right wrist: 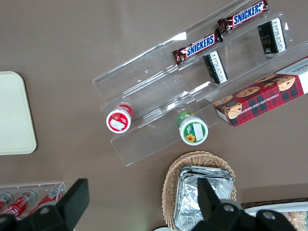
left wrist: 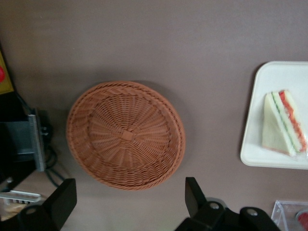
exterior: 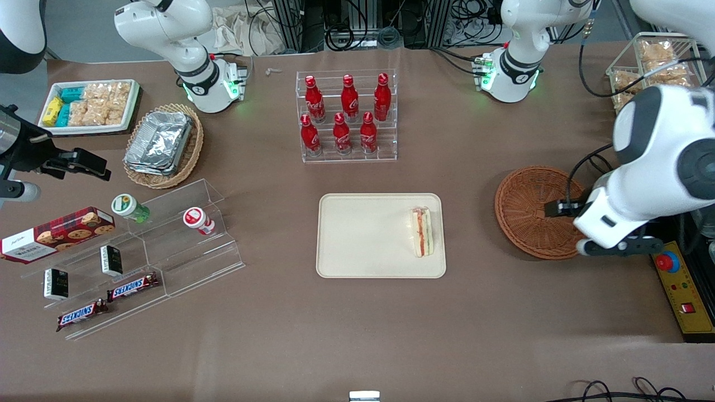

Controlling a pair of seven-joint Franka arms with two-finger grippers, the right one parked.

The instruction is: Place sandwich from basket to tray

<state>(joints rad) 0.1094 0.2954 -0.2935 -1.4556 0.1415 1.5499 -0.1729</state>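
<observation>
Task looks done: sandwich (exterior: 422,231) lies on tray (exterior: 380,236), at the tray edge nearest the basket (exterior: 530,212), filling edge showing. Basket empty w/ nothing in it. Step in hand reads as retreat after release; next move prob. just park the arm, no further grasp needed. Tool (left wrist: 130,202) hangs above basket w/ fingers spread wide, holding nothing. Arm folded over worktop's working-arm end, wrist pointing down at the basket
</observation>
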